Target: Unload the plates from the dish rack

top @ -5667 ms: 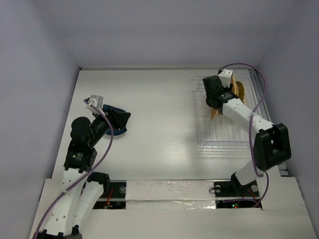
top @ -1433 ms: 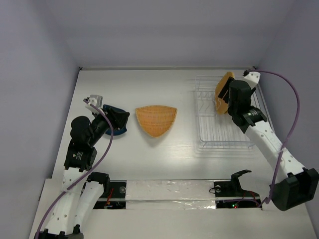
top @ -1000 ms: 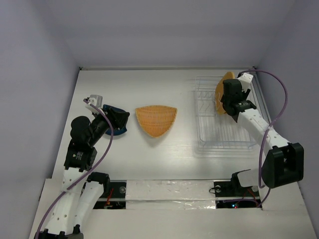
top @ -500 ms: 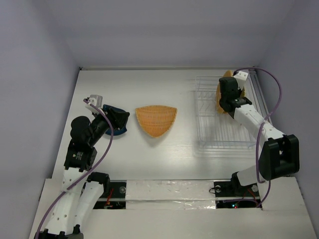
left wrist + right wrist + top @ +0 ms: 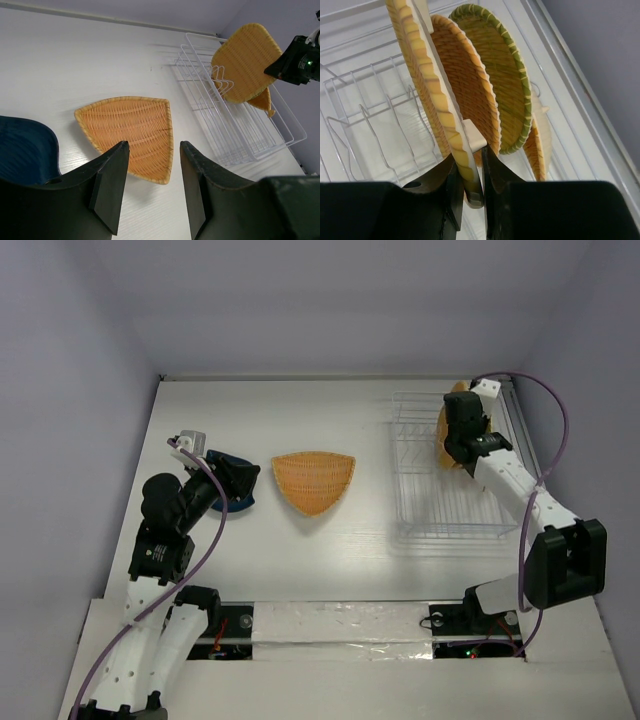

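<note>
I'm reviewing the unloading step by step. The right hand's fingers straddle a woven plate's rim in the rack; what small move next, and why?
Probably lift the right hand straight up. It pinches the rim of the squarish woven plate, standing upright among the dish rack tines with the green-rimmed plate close behind, so pulling vertically likely clears both.

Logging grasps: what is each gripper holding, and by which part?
The right gripper pinches a woven plate by its rim, upright in the dish rack. The left gripper holds nothing.
</note>
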You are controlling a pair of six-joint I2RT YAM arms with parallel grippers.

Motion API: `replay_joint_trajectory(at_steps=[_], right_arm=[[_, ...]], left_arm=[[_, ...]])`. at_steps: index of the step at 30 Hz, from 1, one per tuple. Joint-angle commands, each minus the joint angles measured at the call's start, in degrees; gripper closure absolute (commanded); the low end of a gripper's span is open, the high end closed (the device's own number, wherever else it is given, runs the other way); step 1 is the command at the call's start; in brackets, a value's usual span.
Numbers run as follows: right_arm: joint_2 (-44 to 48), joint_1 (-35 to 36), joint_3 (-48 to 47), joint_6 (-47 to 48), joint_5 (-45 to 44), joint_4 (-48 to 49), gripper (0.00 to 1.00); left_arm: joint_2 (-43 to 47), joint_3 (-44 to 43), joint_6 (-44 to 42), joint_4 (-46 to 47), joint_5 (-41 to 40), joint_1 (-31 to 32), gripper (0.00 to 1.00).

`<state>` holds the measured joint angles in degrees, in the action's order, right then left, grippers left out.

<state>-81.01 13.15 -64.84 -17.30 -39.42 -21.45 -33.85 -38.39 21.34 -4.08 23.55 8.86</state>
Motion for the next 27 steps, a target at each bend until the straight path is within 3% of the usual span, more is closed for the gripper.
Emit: replay_joint_trajectory(at_steps=[1, 12, 21, 27], right_arm=[[3.84, -0.05, -6.35, 2.0, -3.99, 0.19, 1.0], [13.77, 1.61, -7.76, 1.66, -2.95, -2.53, 1.0], [23.61, 5.3, -4.16, -2.37, 21.13, 0.97, 1.0], [23.46, 9.78, 2.78, -11.58, 36.84, 15.45, 1.0]], left_arm=[[0.36, -1.51, 0.01, 3.11, 0.79, -0.51, 0.58], [0.36, -1.51, 0.01, 3.2, 1.06, -0.51, 0.58], [0.27, -1.34, -0.16, 3.29, 1.06, -0.51, 0.58], [0.18, -1.25, -0.07, 3.46, 1.23, -1.04, 0.58]])
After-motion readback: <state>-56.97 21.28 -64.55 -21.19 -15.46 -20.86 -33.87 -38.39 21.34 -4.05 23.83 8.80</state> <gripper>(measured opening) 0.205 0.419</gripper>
